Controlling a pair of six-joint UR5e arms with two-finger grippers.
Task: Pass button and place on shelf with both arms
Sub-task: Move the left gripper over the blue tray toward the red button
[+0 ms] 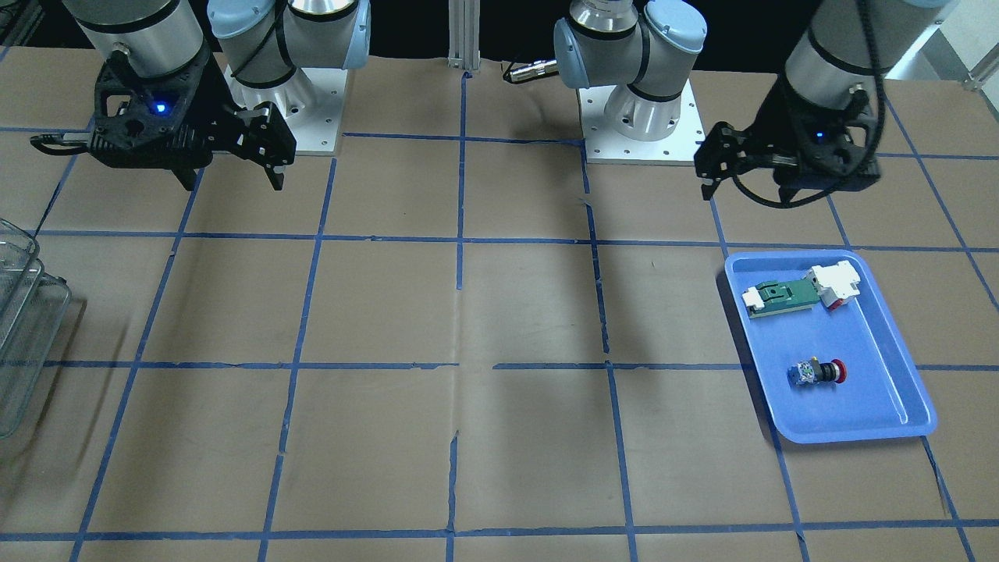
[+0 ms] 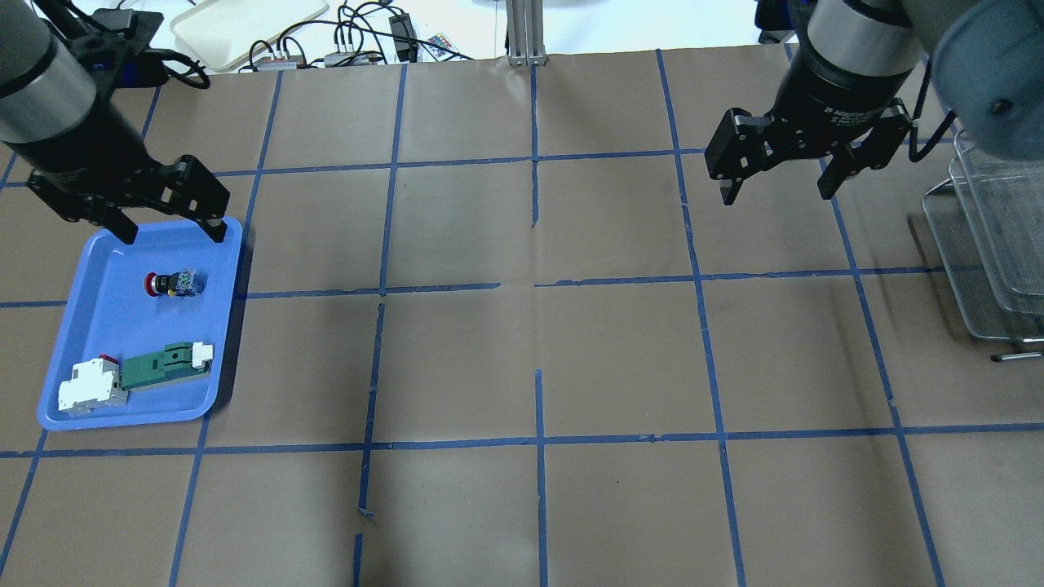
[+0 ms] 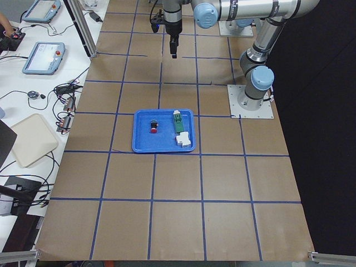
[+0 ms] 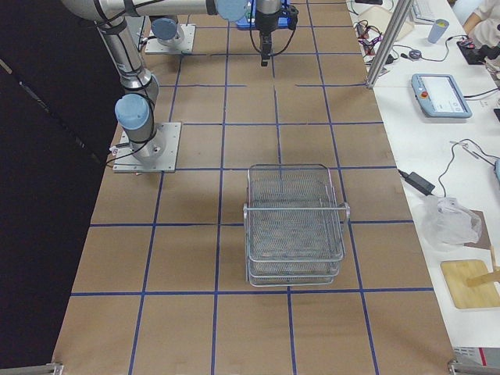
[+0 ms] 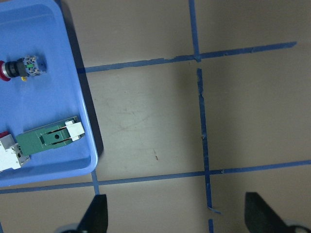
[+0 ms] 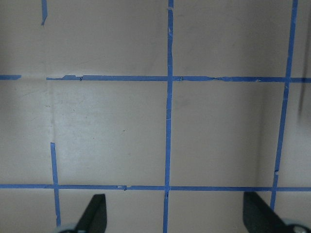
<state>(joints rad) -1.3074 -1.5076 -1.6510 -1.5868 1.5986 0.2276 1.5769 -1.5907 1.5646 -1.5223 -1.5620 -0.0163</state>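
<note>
The button, with a red cap and a grey-blue block, lies on its side in the blue tray. It also shows in the overhead view and the left wrist view. My left gripper hangs open and empty above bare table, to the right of the tray. My right gripper is open and empty above bare table. The shelf, a see-through tiered mesh rack, stands at the table's right end, to the right of the right gripper.
A green-and-white board part and a white block with a red tip lie in the tray's near end. The brown table carries a blue tape grid. Cables and a white tray lie beyond the far edge.
</note>
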